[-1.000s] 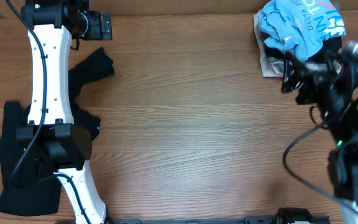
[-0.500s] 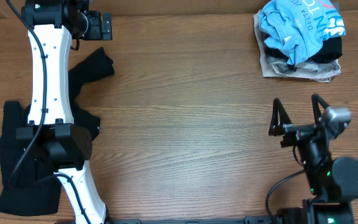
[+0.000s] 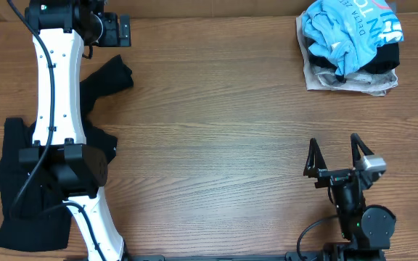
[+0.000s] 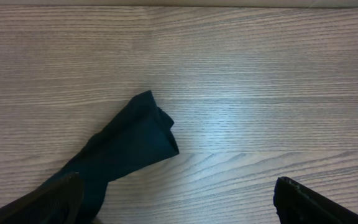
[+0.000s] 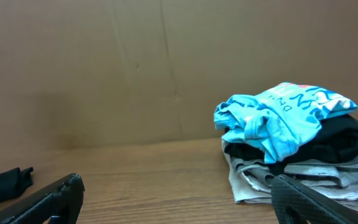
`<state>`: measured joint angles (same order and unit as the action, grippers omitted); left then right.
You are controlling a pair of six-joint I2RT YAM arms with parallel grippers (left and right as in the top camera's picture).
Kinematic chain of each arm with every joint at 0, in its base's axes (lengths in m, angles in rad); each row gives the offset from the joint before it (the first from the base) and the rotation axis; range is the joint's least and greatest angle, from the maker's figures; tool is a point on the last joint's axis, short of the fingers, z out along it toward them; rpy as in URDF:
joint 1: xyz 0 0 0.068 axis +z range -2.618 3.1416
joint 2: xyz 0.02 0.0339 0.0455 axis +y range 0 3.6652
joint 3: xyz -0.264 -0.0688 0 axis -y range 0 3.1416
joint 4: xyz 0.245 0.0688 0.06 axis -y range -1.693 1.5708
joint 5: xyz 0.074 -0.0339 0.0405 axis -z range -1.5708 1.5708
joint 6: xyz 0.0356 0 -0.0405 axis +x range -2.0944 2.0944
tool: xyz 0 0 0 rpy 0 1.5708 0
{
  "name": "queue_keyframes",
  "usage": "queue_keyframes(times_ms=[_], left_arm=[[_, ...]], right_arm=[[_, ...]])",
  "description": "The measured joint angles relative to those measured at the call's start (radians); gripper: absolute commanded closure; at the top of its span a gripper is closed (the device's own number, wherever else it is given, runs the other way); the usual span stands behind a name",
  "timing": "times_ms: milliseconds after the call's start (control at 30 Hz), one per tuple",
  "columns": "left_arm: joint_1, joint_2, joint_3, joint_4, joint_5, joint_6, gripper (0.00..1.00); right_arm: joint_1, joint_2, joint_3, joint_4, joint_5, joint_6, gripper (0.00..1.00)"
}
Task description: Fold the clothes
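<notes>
Both jaws wide apart, empty

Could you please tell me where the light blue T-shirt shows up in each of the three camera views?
Overhead: the light blue T-shirt is in the top right corner, crumpled above a grey cloth.
Left wrist: not in view; only the black top on the table.
Right wrist: the shirt is right of centre, above the same grey cloth.
Shared landmark: the wooden table, in all three.
</notes>
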<state>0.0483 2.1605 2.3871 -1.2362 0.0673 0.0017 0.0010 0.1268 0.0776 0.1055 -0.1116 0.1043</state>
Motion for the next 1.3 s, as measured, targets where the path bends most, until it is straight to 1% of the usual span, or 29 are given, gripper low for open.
queue_keyframes(times_ms=[133, 300, 500, 1300], left_arm=[[0.0, 0.0, 0.0, 0.0, 0.0, 0.0, 0.0], [0.0, 0.0, 0.0, 0.0, 0.0, 0.0, 0.0], [0.0, 0.0, 0.0, -0.001, 0.0, 0.0, 0.0], [0.0, 0.0, 0.0, 0.0, 0.0, 0.0, 0.0]], right_arm=[[0.0, -0.063, -0.043, 0.005, 0.01, 0.0, 0.0], [0.0, -0.112, -0.059, -0.048, 0.024, 0.0, 0.0], [0.0, -0.113, -0.059, -0.193, 0.037, 0.0, 0.0], [0.0, -0.114, -0.059, -0.195, 0.041, 0.0, 0.0]])
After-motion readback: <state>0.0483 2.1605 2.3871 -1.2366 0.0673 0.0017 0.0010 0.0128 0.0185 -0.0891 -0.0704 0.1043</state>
